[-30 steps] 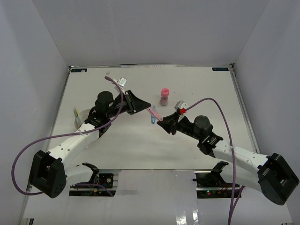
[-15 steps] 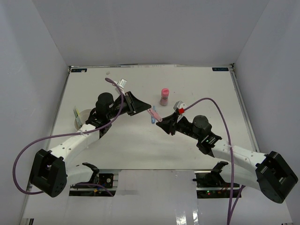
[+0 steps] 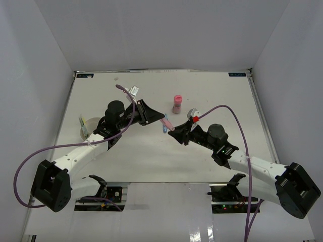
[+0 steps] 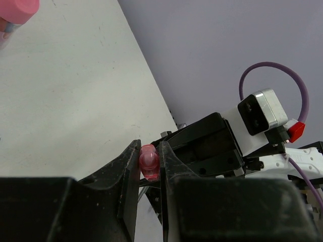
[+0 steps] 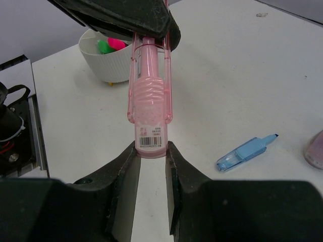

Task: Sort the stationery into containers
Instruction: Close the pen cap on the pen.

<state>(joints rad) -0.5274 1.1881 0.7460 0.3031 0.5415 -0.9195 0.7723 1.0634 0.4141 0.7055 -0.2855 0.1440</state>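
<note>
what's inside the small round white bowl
A green highlighter and a pink highlighter poke up inside the small round white bowl. The left gripper, shut on a pink pen, covers the bowl's far rim, and its walls hide anything lower down.

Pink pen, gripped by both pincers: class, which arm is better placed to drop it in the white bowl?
Probably left. The left pincer grips the pink pen, and the white bowl sits on its side, beside the left arm; the right pincer is farther off.

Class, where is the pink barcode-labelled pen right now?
Centre of the table in the top view, the pink pen is gripped at both ends, between the left gripper and right gripper, near the blue pen.
</note>
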